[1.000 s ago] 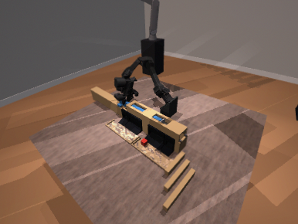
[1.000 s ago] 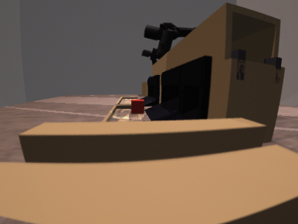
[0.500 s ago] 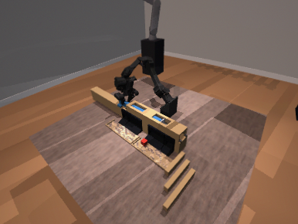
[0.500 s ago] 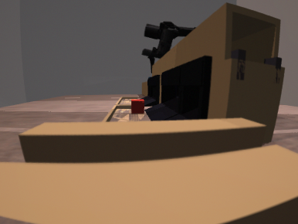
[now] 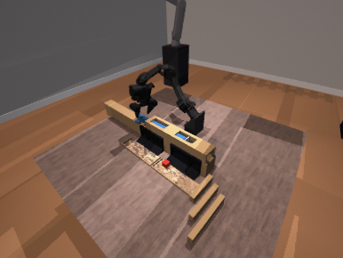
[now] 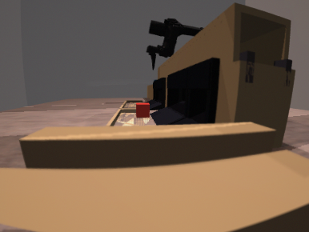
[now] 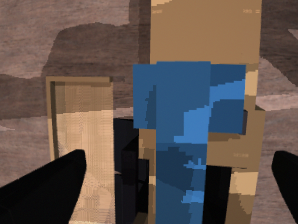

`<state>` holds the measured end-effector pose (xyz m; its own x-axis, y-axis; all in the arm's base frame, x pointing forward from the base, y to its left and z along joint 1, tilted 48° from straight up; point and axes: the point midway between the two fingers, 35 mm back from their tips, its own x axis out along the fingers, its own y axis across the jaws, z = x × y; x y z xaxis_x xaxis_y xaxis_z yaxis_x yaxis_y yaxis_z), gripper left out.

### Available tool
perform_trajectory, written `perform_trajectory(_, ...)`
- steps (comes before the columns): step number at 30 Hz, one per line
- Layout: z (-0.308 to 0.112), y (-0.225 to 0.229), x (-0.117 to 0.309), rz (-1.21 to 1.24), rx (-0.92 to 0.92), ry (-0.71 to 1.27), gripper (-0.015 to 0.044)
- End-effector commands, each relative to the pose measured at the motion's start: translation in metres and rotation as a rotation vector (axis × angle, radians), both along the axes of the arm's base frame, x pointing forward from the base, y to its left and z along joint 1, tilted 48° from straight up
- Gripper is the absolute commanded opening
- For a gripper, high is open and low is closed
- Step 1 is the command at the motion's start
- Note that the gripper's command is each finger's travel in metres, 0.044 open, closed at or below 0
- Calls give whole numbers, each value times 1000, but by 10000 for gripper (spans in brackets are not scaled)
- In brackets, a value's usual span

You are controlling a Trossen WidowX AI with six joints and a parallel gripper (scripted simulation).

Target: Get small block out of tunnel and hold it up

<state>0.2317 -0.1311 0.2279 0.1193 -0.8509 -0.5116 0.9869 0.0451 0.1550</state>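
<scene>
1. The gripper's black fingers stand wide apart, one at each lower side, with nothing held between them.
2. A blue T-shaped handle (image 7: 183, 102) lies between and beyond the fingertips, its crossbar farther up and its stem running down out of view.
3. A tan wooden beam (image 7: 205, 30) extends upward beyond the crossbar.
4. Left of the handle, a shallow wooden-rimmed tray (image 7: 80, 79) lies on the streaked brown-grey surface (image 7: 90, 45).
</scene>
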Motion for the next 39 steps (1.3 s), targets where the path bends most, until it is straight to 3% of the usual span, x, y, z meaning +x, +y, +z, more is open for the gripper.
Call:
perform_trajectory(1,-2,-3,-1,0,4,-2,440)
perform_trajectory(19,-21,-25,-3,0,2,-3,440)
perform_trajectory(33,-20,-22,0,-1,1,2,72)
perform_trajectory(37,-20,-22,0,-1,1,2,46)
perform_trajectory(39,-21,-21,0,-1,2,2,0)
